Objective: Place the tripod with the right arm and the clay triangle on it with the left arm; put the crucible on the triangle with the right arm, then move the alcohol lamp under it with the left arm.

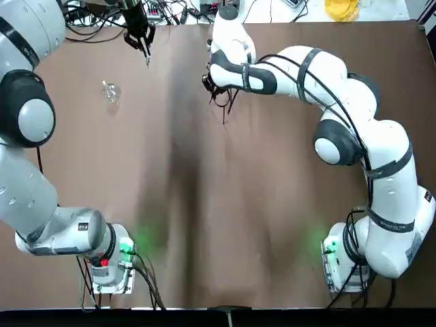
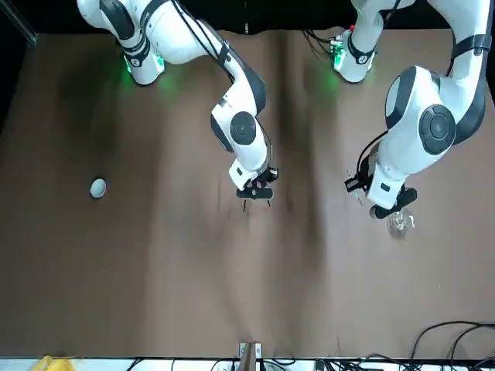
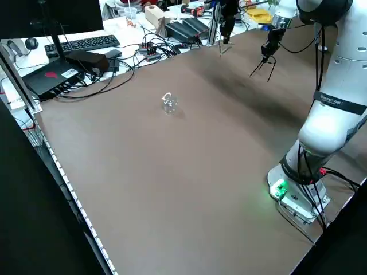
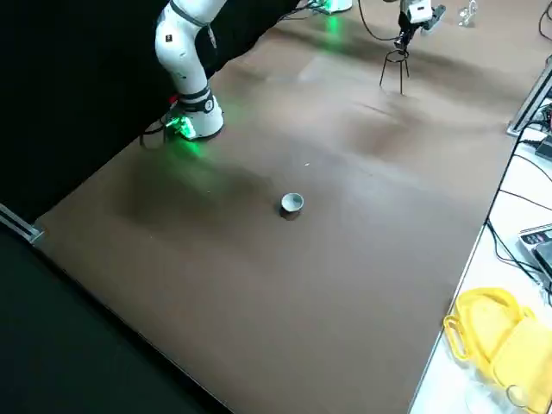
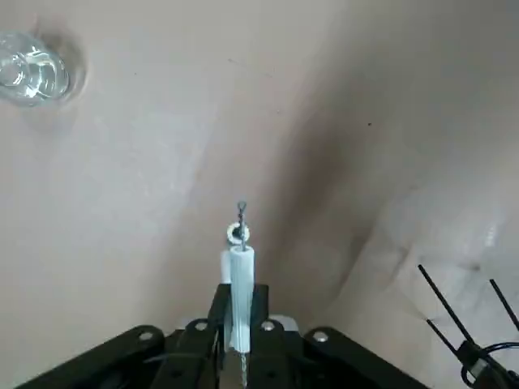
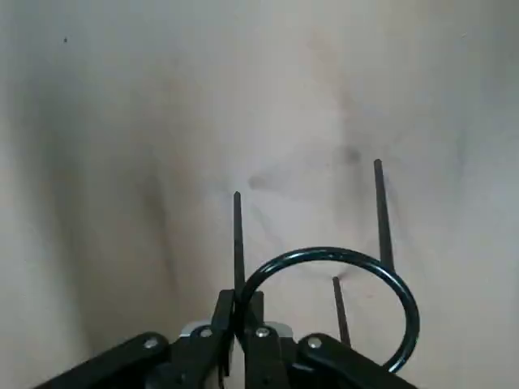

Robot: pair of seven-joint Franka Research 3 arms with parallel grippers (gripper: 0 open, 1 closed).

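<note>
My right gripper (image 1: 216,87) is shut on the ring of the black wire tripod (image 6: 328,304), past the table's middle. The tripod (image 4: 395,69) is upright with its legs down at the brown table; I cannot tell if they touch it. My left gripper (image 1: 145,46) hangs at the far left of the table, shut on the white clay triangle (image 5: 240,271), which shows edge-on. The clear glass alcohol lamp (image 1: 111,91) stands on the table just nearer the bases than that gripper. The small round crucible (image 2: 98,187) sits alone far out on the robot's right side.
Cables and electronics (image 1: 102,20) crowd the bench beyond the table's far edge. A yellow object (image 4: 496,341) lies beyond the far edge, toward the right. A keyboard and boxes (image 3: 86,48) sit beyond the far edge, toward the left.
</note>
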